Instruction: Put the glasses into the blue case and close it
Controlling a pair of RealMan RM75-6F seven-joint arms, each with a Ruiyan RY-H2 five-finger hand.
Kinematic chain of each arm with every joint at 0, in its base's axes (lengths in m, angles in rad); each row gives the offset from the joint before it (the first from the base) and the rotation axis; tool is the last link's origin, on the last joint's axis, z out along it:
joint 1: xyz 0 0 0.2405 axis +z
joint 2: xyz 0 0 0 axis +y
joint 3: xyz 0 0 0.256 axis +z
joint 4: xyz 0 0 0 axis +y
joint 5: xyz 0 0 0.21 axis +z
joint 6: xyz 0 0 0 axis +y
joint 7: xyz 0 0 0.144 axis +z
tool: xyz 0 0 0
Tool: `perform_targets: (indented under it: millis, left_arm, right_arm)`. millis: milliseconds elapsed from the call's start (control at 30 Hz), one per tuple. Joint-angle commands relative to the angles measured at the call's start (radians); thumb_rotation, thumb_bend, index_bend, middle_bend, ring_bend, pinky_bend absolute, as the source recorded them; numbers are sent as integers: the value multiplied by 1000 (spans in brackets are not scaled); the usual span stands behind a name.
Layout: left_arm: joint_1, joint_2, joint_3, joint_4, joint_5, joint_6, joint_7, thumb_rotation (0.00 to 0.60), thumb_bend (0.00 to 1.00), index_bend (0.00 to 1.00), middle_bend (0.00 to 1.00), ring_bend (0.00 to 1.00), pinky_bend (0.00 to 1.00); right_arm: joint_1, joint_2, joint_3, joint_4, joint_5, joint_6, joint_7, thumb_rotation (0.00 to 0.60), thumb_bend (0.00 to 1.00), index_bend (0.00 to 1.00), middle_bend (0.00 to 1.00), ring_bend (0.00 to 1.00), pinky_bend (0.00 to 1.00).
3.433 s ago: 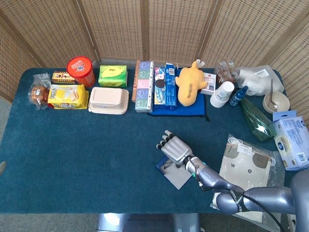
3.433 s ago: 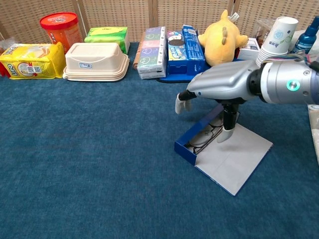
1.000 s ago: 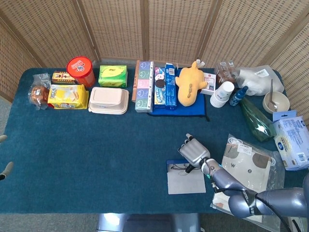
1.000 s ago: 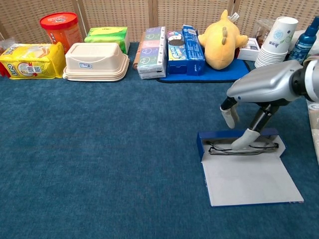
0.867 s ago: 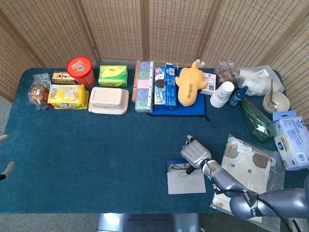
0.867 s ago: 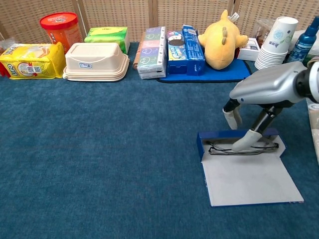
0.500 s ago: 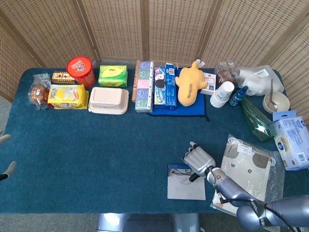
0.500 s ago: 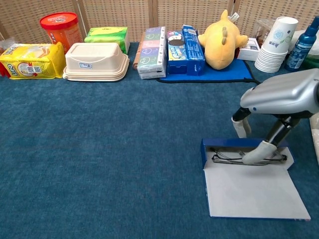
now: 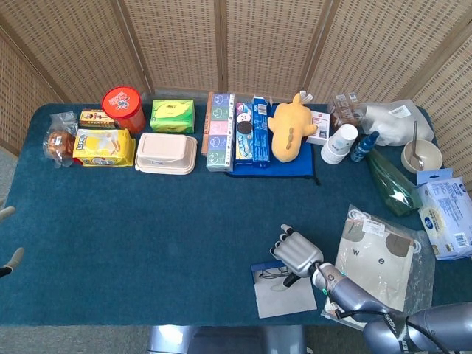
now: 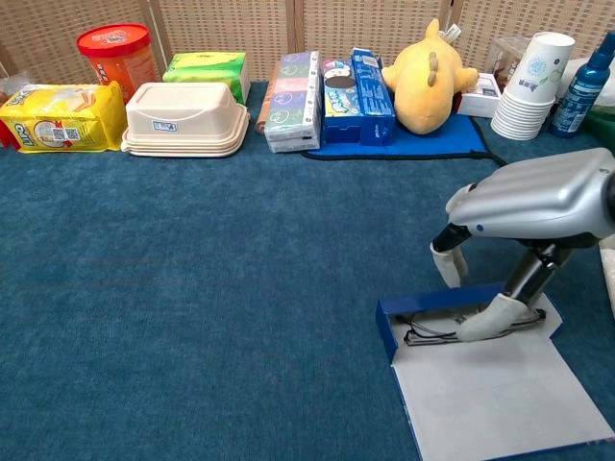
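The glasses lie in the open case near the table's front edge. Right hand, fingers spread, presses them, seemingly gripping nothing. Thin, fragile frames; better to lift the stiff grey lid by its free edge.

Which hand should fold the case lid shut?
Right. The right hand is already over the blue case, a finger on the glasses beside the open lid. The left hand is raised at the table's left side.

**Readable text: v. little**

Clear bag at table's right edge, head view: letters "w" and "e" on the cloth inside. Yellow snack pack, chest view: has print and a barcode-type label, too small to read. Other boxes' print is illegible too.
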Motion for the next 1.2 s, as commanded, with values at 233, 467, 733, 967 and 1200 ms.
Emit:
perform_targets:
  millis: [233, 467, 733, 967, 1200]
  left_arm:
    - [-3, 0, -2, 5, -4, -6, -4, 588, 291, 154, 99, 16, 0]
    - [-19, -7, -7, 6, -2, -23, -1, 588, 292, 154, 99, 16, 0]
    - [-26, -10, -8, 7, 0, -31, 2, 589, 292, 154, 99, 15, 0]
    - [-26, -11, -6, 7, 1, -30, 1, 584, 292, 154, 99, 13, 0]
    - [-20, -11, -4, 11, -1, -23, -3, 584, 291, 154, 99, 13, 0]
  right_arm:
    - [3, 4, -15, 15, 56, 11, -21, 100, 84, 358, 361, 236, 109]
    - [-14, 20, -39, -16, 56, 40, -34, 101, 82, 359, 361, 238, 110]
    - [-35, 41, -61, -57, 59, 78, -50, 101, 79, 359, 360, 240, 111]
    - [-63, 50, -80, -92, 36, 100, -53, 101, 79, 359, 361, 241, 111]
    - [-79, 49, -85, -106, 11, 104, -61, 101, 79, 359, 361, 241, 111]
